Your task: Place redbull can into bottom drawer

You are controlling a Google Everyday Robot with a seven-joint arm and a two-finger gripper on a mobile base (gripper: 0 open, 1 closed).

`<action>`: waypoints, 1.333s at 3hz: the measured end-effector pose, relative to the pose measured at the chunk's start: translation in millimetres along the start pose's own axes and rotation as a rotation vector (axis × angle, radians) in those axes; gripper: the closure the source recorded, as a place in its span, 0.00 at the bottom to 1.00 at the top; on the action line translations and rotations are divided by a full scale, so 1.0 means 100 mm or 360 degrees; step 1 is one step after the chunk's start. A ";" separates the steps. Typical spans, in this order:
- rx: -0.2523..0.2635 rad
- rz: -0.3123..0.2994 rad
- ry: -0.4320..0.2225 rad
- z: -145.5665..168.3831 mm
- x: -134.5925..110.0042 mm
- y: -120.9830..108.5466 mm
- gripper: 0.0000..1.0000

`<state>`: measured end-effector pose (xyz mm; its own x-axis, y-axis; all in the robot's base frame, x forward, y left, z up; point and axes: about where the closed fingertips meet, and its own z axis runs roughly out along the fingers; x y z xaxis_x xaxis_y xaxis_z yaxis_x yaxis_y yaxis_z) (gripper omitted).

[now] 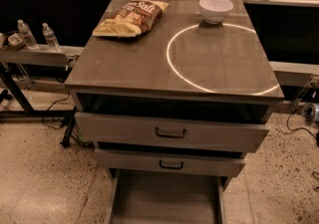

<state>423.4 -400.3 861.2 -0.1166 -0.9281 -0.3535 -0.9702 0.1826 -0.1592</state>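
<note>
Step in hand: carrying the redbull can (310,112) toward the bottom drawer (164,202); judged early to midway, since the can is not yet over the drawer.
Redbull can: off the right side of the desk (149,63), below its top, at about the height of the upper drawer (169,132), and well apart from the open tray.
Claw: the claw (317,118) is by the can at the far right of the desk, almost wholly cut off; it holds the can, but how far open it is, I cannot tell.
Bottom drawer: pulled out at the foot of the desk, its grey floor bare.
On the desk: chip bag (130,17) at the back left, white bowl (216,9) at the back right.
Next move: likely bring the can left and down, past the jutting middle drawer (171,164), then lower it over the tray floor before letting go.
</note>
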 end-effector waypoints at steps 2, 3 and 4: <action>-0.0076 -0.0030 -0.0041 0.51 0.20 0.30 1.00; -0.0152 -0.0071 -0.0121 1.17 0.43 0.71 1.00; -0.0192 -0.0125 -0.0262 1.94 0.66 1.08 1.00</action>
<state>352.3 -378.8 641.5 -0.0129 -0.8707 -0.4916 -0.9945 0.0624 -0.0844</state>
